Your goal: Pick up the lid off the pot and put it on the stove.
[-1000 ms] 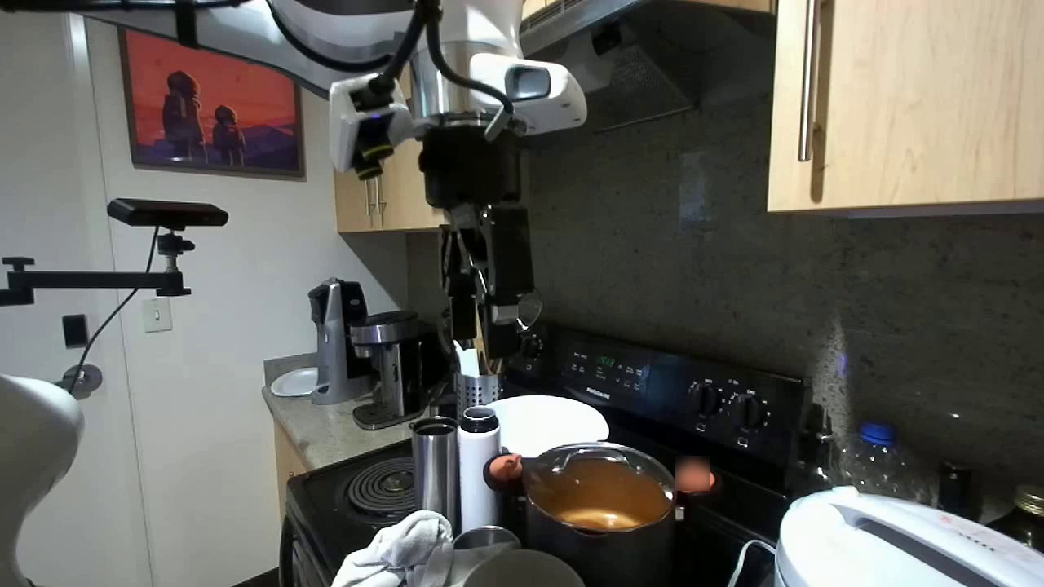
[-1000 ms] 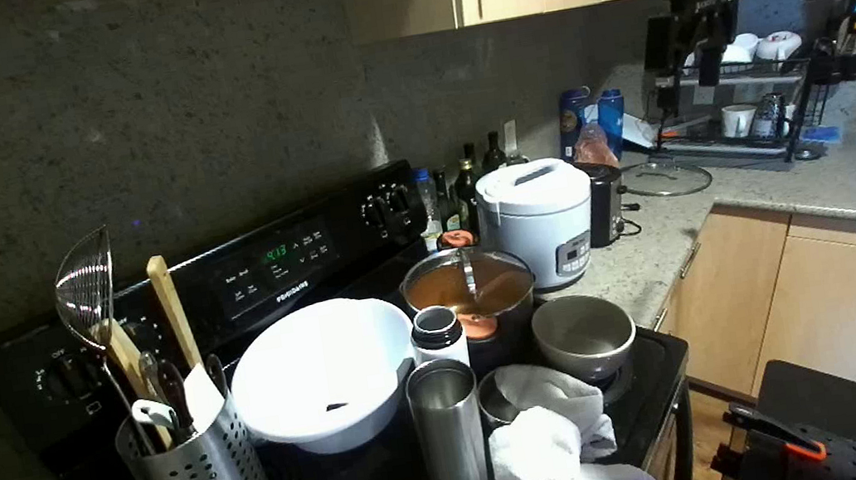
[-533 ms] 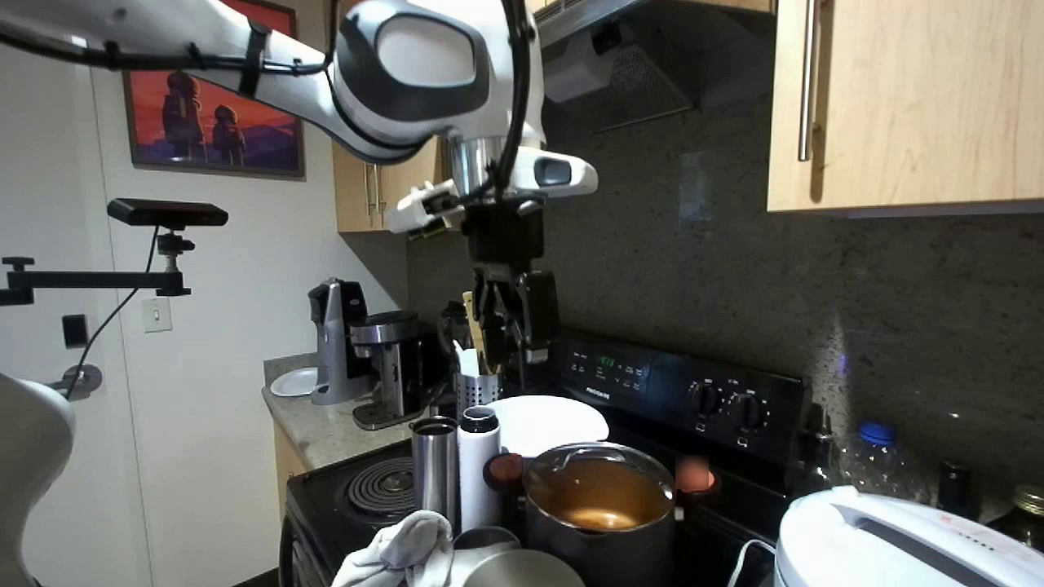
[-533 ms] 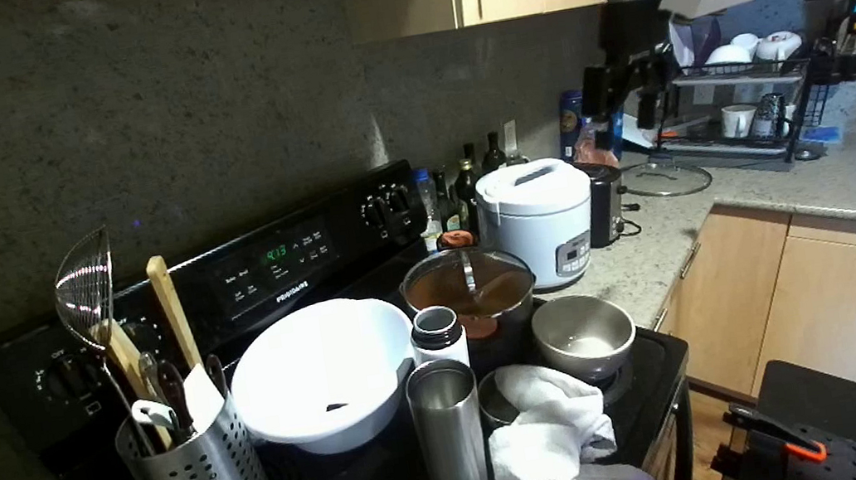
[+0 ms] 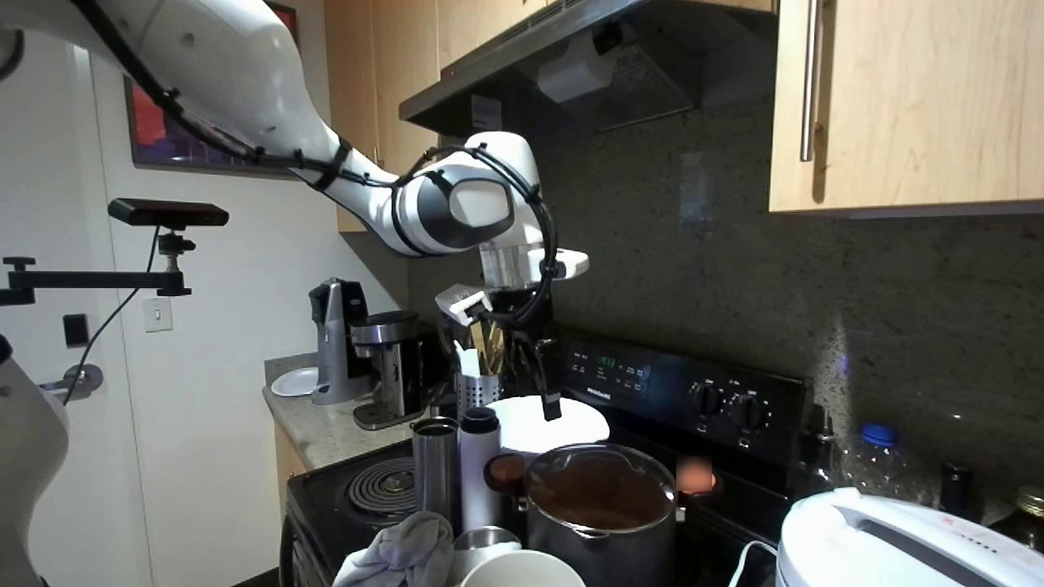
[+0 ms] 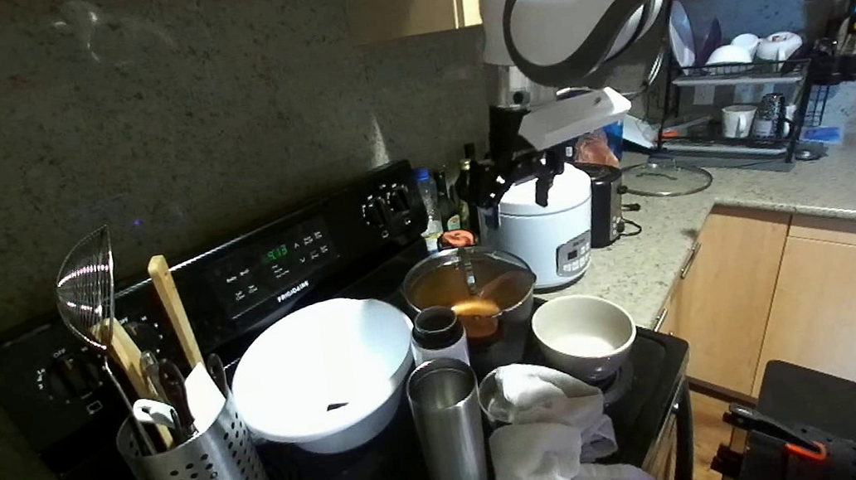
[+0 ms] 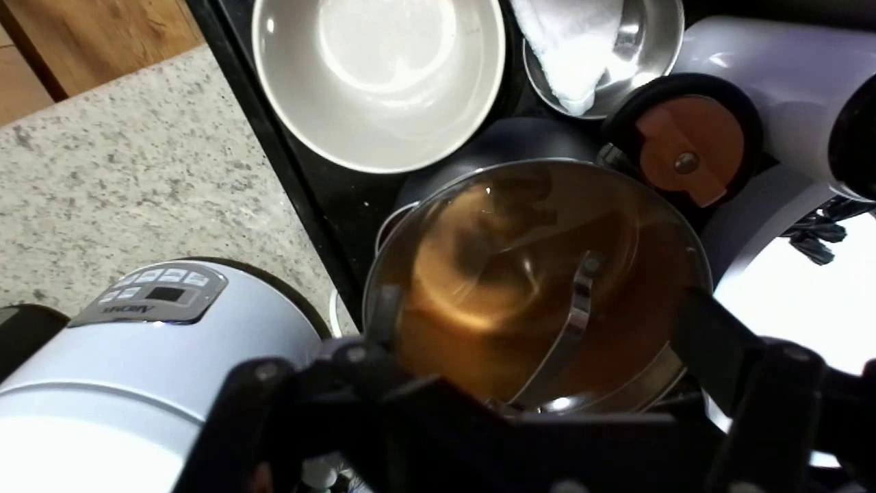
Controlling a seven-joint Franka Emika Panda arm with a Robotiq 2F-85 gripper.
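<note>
A clear glass lid (image 5: 603,489) with a metal strap handle (image 7: 575,315) sits on the dark pot (image 5: 599,550), which has orange grips. In an exterior view the lid (image 6: 474,271) is also seen closed on the pot, which stands on the black stove (image 6: 382,477). My gripper (image 7: 540,308) is open and empty, with its fingers spread wide over the lid and handle in the wrist view. In both exterior views the gripper (image 5: 534,395) (image 6: 513,193) hangs above the pot's level, apart from the lid. The near end of the handle is partly hidden by the gripper.
A white basin (image 6: 322,380), white bottle (image 6: 440,347), steel tumbler (image 6: 449,438), beige bowl (image 6: 584,335) and cloth (image 6: 544,441) crowd the pot. A rice cooker (image 6: 539,228) stands beside it. A range hood (image 5: 506,73) is overhead. Another glass lid (image 6: 666,179) lies on the counter.
My arm has swung over the stove, and the gripper has come down and closer to the pot. The lid, pot and other objects have not moved.
</note>
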